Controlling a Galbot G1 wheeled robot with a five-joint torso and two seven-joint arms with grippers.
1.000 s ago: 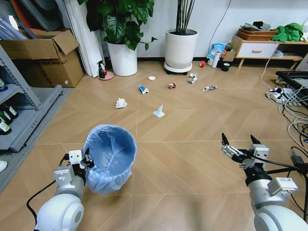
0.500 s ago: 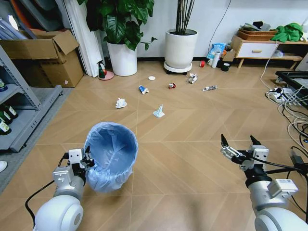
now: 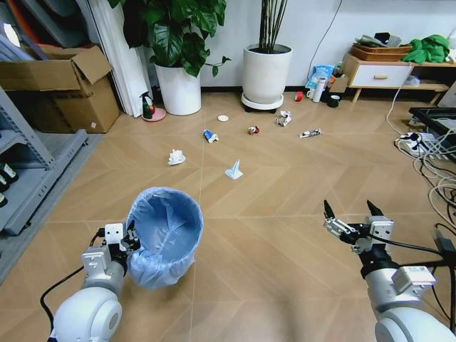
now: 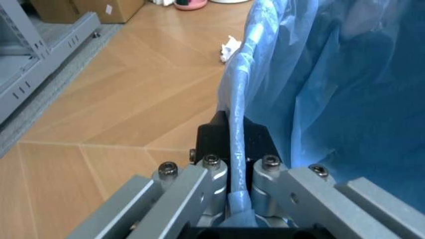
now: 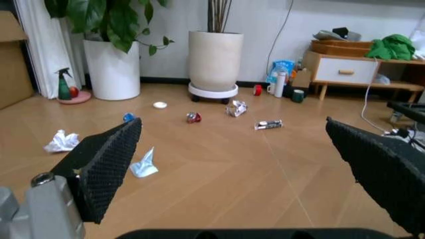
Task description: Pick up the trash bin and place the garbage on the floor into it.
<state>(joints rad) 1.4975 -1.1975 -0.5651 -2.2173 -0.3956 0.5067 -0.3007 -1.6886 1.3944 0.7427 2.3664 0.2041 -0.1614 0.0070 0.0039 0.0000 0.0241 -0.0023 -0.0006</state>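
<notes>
Low at the robot's left, the left gripper (image 3: 129, 240) pinches the trash bin (image 3: 164, 235) by its bagged rim alone; thin plastic could slip. Right gripper (image 3: 349, 217) hangs spread; garbage (image 3: 234, 169) lies well ahead.

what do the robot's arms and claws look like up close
Both arms are glossy white rounded shells ending in silver-grey metal wrist blocks with visible screws. A black cable loops beside each wrist. The left claw has short black tips on grey metal fingers. The right claw has slim black pointed fingers with textured, dimpled black pads.
</notes>
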